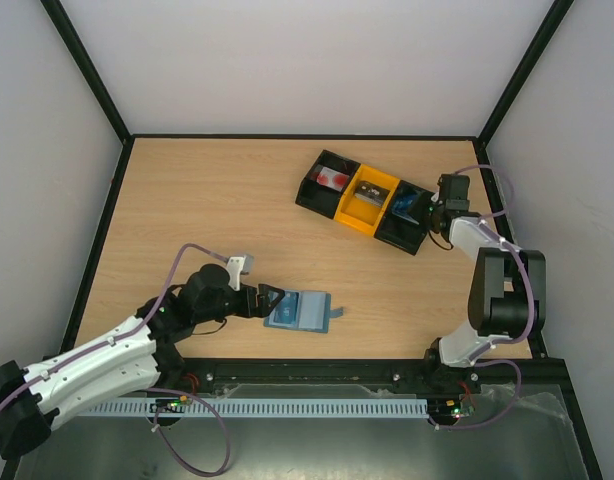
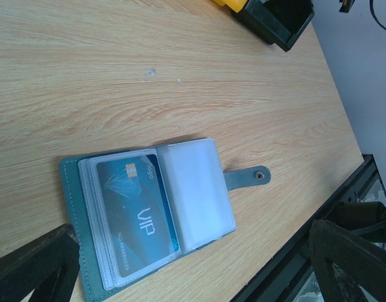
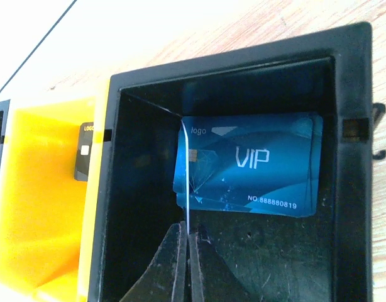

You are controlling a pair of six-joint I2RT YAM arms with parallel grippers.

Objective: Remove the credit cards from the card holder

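Okay, nearest me at 6 o'clock the card holder [image 1: 305, 312] lies open on the desk [image 1: 207, 200]. A blue card [image 2: 137, 217] sits in its pocket, and the left pincer [image 1: 270, 298] is spread apart at its 9 o'clock. Out at 2 o'clock my right pincer [image 3: 188, 242] is clamped on an edge-on card [image 3: 187, 176] over the black bin [image 3: 350, 157]. I'd dip low before releasing, so it drops flat onto the VIP card [image 3: 256, 163].

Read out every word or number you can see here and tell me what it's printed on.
"VIP": blue card in the wallet.
"logo": same card.
"NO.888880819": same card.
"VIP": second blue card in the black bin.
"logo": same card.
"NO.888880819": same card.
"LOGO": dark card in the yellow bin.
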